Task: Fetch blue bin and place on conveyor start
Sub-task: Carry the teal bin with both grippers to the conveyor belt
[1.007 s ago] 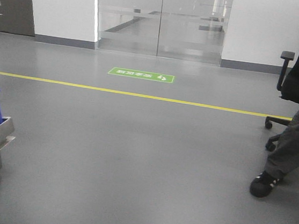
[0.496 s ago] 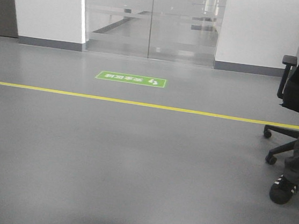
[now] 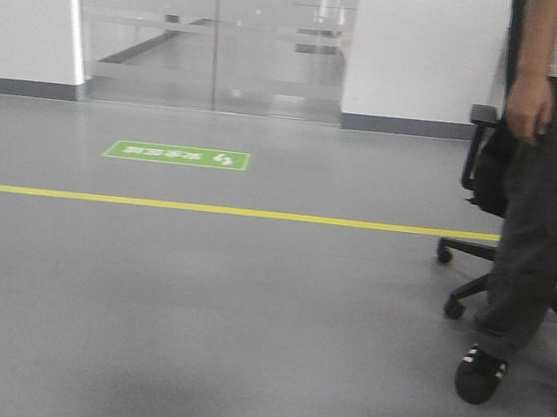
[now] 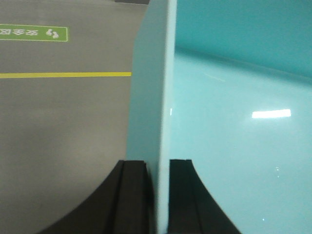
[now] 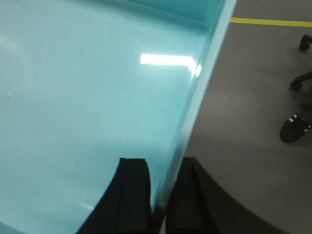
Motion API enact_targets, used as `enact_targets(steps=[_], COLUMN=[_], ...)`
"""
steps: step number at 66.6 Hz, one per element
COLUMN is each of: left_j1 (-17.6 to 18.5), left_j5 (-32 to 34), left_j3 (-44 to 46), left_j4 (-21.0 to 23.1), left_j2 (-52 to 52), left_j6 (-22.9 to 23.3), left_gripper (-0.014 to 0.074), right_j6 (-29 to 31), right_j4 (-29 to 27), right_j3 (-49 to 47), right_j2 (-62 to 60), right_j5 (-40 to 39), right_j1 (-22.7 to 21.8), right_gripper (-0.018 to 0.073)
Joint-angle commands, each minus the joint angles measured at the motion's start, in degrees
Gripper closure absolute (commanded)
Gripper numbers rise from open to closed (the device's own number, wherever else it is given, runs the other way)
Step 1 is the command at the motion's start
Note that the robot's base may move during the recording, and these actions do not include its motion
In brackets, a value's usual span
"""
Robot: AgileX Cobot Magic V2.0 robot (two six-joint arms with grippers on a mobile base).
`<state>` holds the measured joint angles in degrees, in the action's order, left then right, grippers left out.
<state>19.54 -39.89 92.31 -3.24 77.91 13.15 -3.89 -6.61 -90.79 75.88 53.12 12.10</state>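
Blue bin (image 4: pixel 234 122) is held above the grey floor (image 3: pixel 246 316), filling the right of the left wrist frame. Its left wall is clamped by the left gripper (image 4: pixel 158 195) at bottom centre; the opposite wall is pinched by the right gripper (image 5: pixel 163 192).

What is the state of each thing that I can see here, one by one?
left gripper: shut on one wall of the blue bin.
right gripper: shut on the opposite wall.
blue bin: held between both grippers, empty where visible.
glass doors: closed.
person: standing in front of the office chair.
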Motion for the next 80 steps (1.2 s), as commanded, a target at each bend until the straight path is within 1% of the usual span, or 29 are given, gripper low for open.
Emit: enact_targets(steps=[1,80], left_j1=[0.17,0.17], left_j5=[4.89,4.89], left_j3=[0.55,0.55], left_j4=[2.33,2.33], left_j2=[-0.98,-0.98], left_j6=[1.1,1.1], left_gripper=[0.0707,0.0707], right_j6=[1.76,1.76], right_j4=[0.61,0.61], right_j3=[-0.54,-0.54], right_j2=[-0.46,-0.46], right_j5=[-1.22,-1.22], right_j1=[-0.1,-0.1], right_gripper=[0.0711,0.0711])
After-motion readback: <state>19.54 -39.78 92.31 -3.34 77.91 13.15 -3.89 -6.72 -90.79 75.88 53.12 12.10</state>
